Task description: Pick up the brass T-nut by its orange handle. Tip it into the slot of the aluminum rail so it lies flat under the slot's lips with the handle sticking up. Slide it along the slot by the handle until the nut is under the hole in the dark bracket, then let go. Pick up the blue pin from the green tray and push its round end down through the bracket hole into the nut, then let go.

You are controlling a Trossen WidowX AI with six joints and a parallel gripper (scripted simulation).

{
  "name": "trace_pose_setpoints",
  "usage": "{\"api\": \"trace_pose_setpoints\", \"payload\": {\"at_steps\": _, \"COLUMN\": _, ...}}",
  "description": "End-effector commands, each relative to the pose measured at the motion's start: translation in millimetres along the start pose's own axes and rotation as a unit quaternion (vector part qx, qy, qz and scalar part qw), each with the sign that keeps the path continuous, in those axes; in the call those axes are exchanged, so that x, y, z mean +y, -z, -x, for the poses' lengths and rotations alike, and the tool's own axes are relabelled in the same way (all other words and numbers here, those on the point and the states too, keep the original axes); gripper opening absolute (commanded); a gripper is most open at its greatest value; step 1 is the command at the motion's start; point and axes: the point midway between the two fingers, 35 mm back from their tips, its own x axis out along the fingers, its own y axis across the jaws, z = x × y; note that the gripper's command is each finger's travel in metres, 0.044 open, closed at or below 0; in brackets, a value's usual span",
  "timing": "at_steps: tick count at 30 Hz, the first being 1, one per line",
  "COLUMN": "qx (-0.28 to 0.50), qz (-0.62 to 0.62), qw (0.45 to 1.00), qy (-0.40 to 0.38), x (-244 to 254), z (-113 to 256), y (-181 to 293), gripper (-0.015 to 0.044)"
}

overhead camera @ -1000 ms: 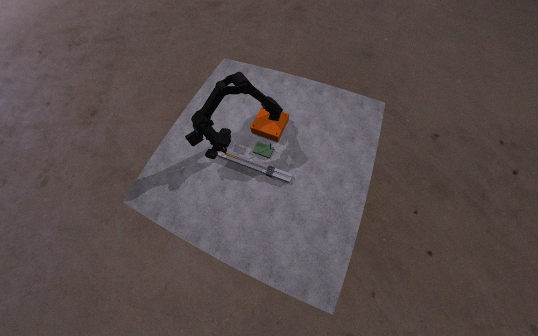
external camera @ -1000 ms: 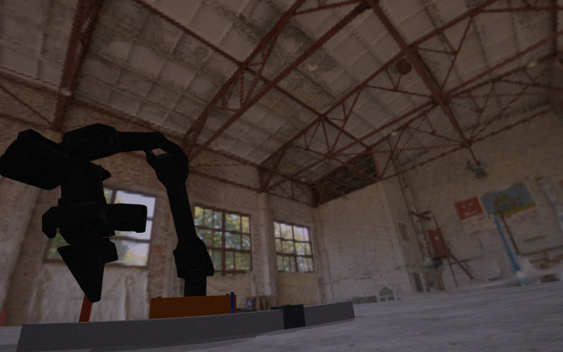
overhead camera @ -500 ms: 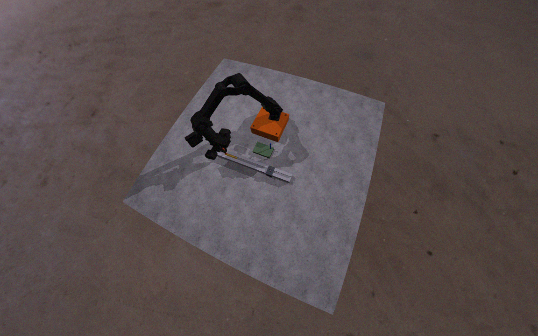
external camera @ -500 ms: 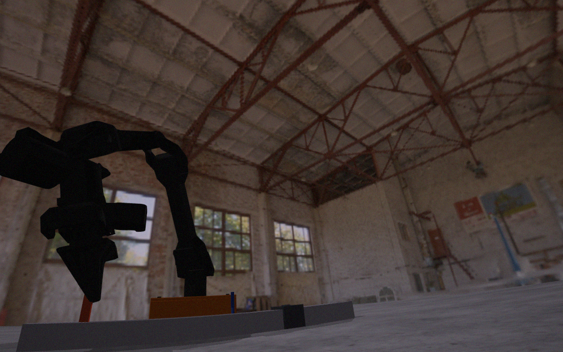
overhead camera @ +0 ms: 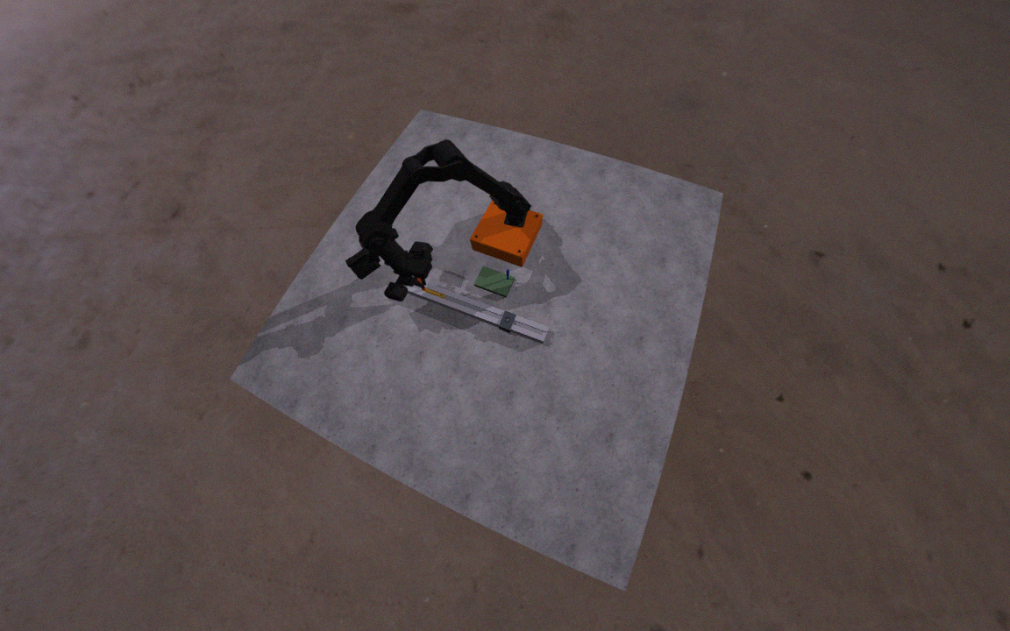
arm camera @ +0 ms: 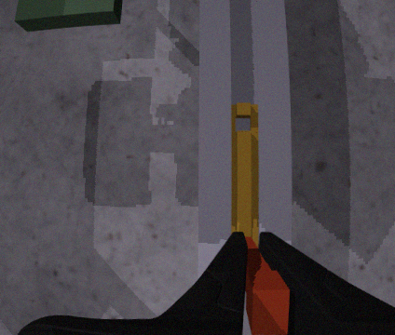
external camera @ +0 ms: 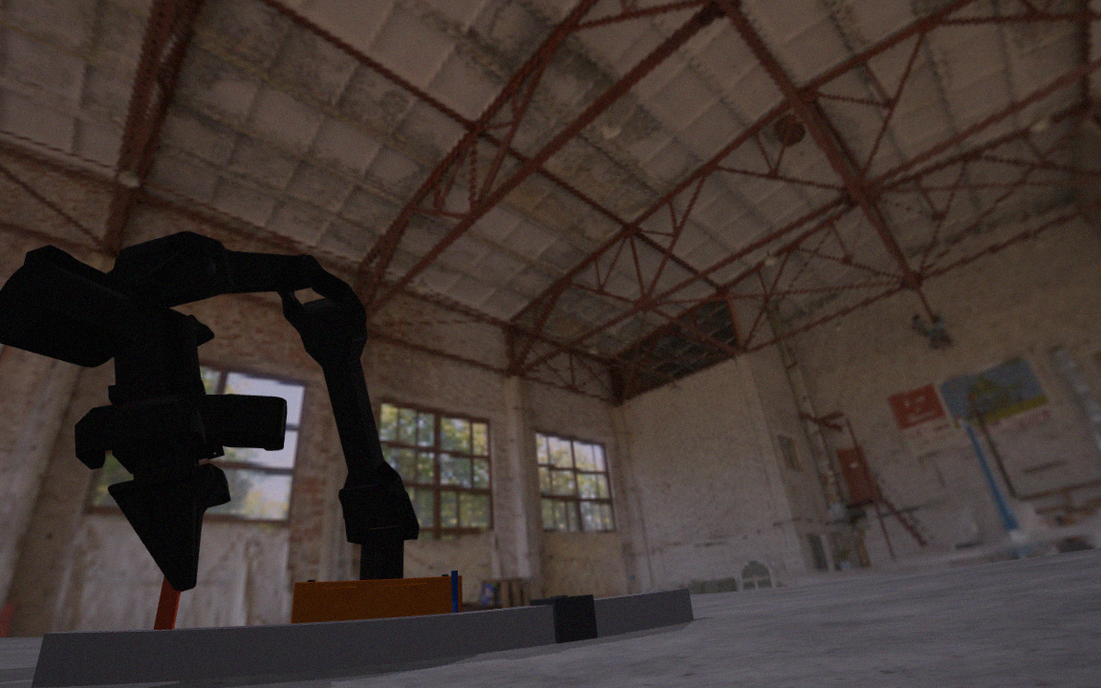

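Observation:
My gripper point(arm camera: 250, 242) point(overhead camera: 415, 280) point(external camera: 169, 577) is shut on the orange handle point(arm camera: 267, 290) point(external camera: 166, 604) of the brass T-nut point(arm camera: 244, 177) point(overhead camera: 435, 293). The long nut lies along the slot of the aluminum rail point(arm camera: 272, 140) point(overhead camera: 477, 314) point(external camera: 281, 646) near the rail's left end, its square hole at the far tip. The handle stands up out of the slot. The dark bracket point(overhead camera: 506, 321) point(external camera: 574, 617) sits on the rail towards its other end, well away from the nut. The blue pin point(overhead camera: 507, 273) point(external camera: 454, 590) stands on the green tray point(overhead camera: 493, 281) point(arm camera: 67, 11).
The arm's orange base point(overhead camera: 505, 232) point(external camera: 371, 598) stands behind the tray. Everything rests on a grey mat point(overhead camera: 493, 439) on a brown floor.

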Motion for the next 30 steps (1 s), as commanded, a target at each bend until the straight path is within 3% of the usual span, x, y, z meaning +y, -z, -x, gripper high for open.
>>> {"api": "trace_pose_setpoints", "payload": {"at_steps": 1, "qx": -0.001, "qz": -0.003, "qw": 1.0, "qy": -0.006, "x": 0.5, "z": -2.2, "y": -0.2, "gripper": -0.015}}
{"api": "trace_pose_setpoints", "payload": {"at_steps": 30, "qx": -0.002, "qz": 0.0, "qw": 1.0, "qy": 0.001, "x": -0.1, "z": -12.8, "y": -39.4, "gripper": -0.015}}
